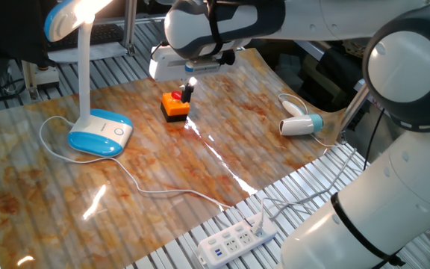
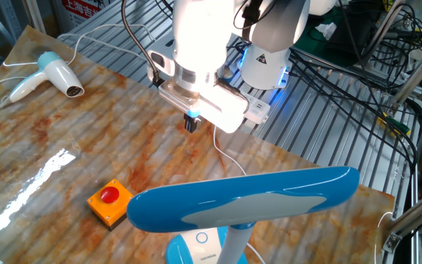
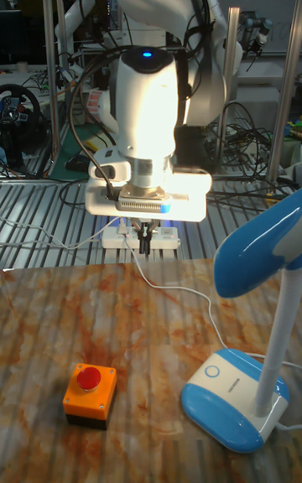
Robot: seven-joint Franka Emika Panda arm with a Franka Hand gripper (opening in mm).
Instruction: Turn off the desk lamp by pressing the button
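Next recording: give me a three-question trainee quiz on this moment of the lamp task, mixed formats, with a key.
1. True or false: the desk lamp is lit.
2. Multiple choice: the gripper is
A. pressing the button on the lamp base
B. above the table, away from the lamp base
C. resting on the hair dryer
3. Fill in: the orange box carries a round ____ push-button on top.

Key: 1 true, its head glows in one fixed view. 2 B, the tall fixed view shows the gripper off the base. 3 red.
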